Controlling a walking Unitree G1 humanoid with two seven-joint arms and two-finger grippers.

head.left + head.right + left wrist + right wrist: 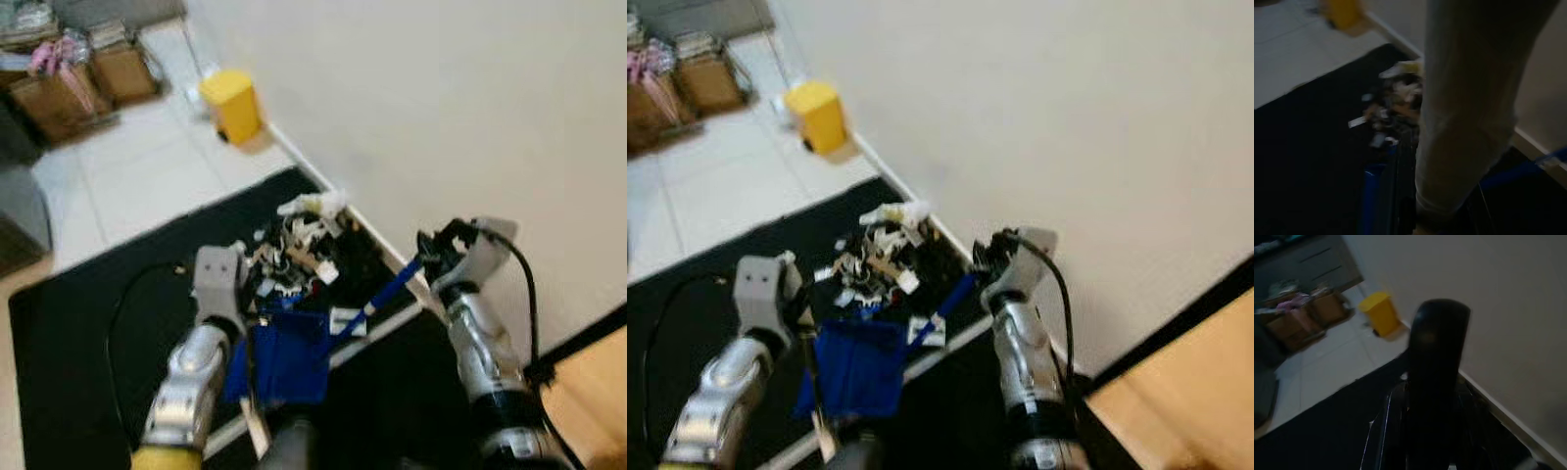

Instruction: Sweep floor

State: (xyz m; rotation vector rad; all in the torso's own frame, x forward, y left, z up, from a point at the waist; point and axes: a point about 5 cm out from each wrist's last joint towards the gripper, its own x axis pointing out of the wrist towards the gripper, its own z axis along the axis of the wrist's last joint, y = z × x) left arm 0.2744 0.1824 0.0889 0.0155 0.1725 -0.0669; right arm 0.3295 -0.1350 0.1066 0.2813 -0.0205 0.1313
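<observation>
Blue dustpan (286, 357) at lower centre on black mat (88, 323), left gripper (227, 294) beside it, finger state indeterminate, right gripper (431, 247) closed on blue dustpan handle (384, 294), debris pile (299, 250) by the wall at centre, yellow bin (231, 105) upper left.

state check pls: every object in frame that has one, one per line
Blue dustpan: on the black mat, mouth toward the debris.
Debris pile: heaped on the mat against the wall.
Blue dustpan handle: slanted, at right gripper.
Left gripper: beside the dustpan.
Yellow bin: upright, lid shut.
</observation>
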